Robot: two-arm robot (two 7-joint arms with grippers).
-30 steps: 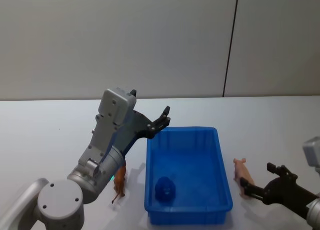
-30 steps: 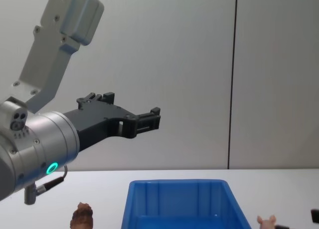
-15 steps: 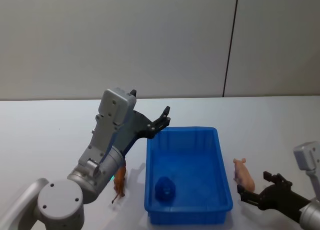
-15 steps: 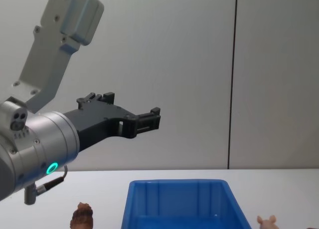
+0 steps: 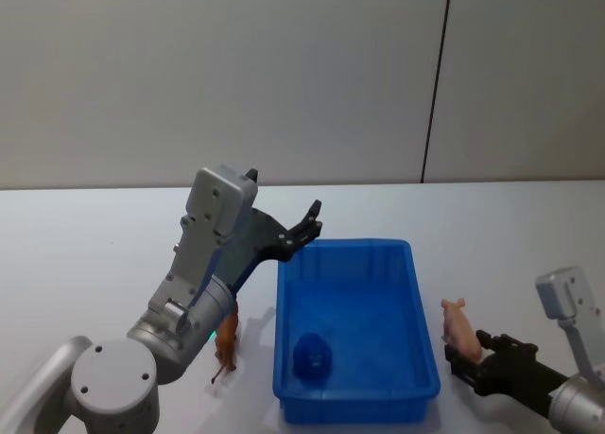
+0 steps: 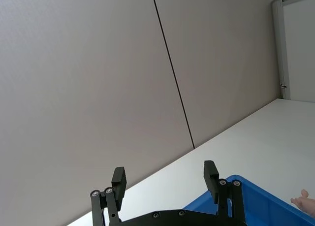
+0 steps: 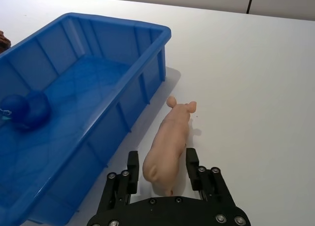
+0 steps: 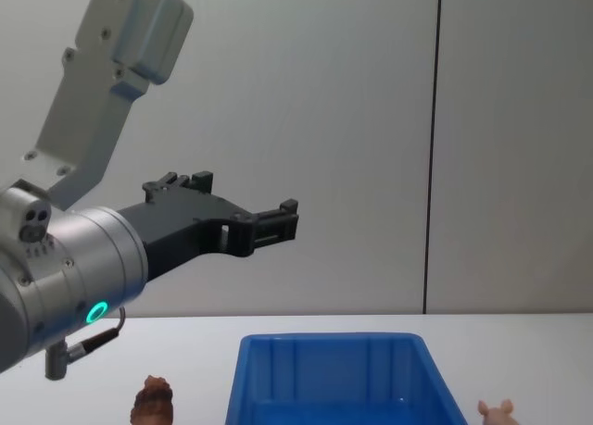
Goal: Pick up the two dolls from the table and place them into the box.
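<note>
The pale pink doll (image 7: 171,135) lies on the white table (image 5: 510,264) just right of the blue box (image 5: 423,313). My right gripper (image 7: 162,160) is open, one finger on each side of the doll's rear end, low over the table. In the head view that gripper (image 5: 465,361) sits at the near right side of the pink doll (image 5: 460,326). The reddish-brown doll (image 5: 225,338) stands left of the box, partly behind my left arm. High above the box's far left corner my left gripper (image 5: 307,226) hangs open and empty.
A dark blue rounded object (image 5: 312,355) lies inside the box near its front left corner. The raised left arm (image 8: 83,258) looms over the brown doll (image 8: 153,399). Bare white table spreads right of the pink doll.
My right gripper came down a little beside the pink doll and now straddles its rear. The left arm and both dolls have stayed put.
</note>
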